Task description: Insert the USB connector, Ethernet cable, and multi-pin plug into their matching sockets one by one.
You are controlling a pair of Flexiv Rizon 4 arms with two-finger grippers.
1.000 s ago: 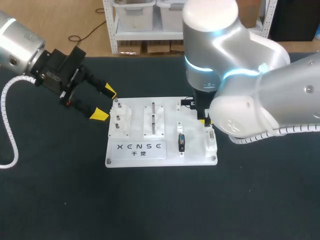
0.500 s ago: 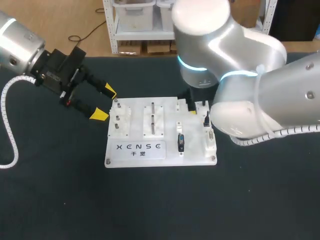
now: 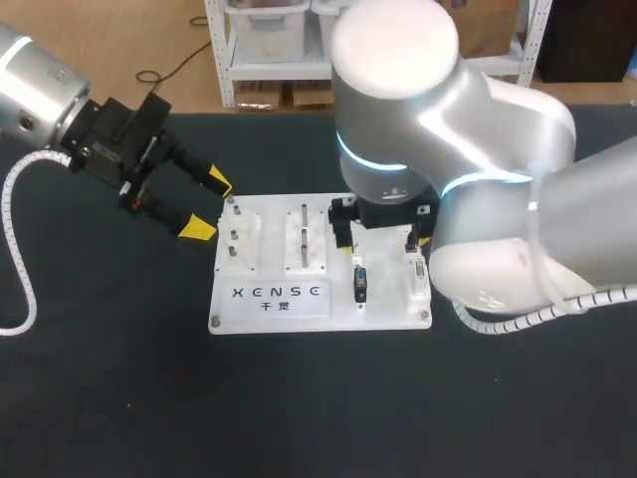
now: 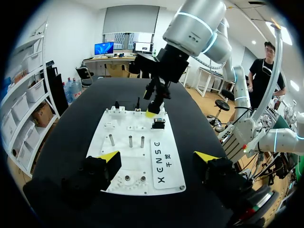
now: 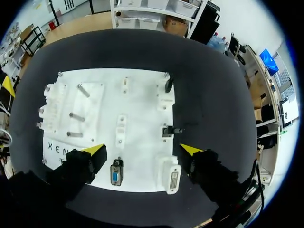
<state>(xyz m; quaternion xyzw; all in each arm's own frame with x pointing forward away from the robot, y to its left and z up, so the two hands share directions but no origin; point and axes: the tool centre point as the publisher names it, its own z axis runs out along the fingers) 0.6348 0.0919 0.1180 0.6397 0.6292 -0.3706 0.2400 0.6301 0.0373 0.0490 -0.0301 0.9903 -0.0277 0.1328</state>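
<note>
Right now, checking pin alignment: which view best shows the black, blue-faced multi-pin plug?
The right wrist view: the black multi-pin plug sits face-up, blue face clear. The head view shows it small and dark; the left wrist view, only a distant black lump.

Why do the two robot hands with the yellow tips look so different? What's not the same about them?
The left gripper hangs by the left edge of the white board, while the right gripper is right above the board. The left gripper slants in from the side, while the right gripper points straight down at the board. Both are open, hold nothing, and have yellow tips.
</note>
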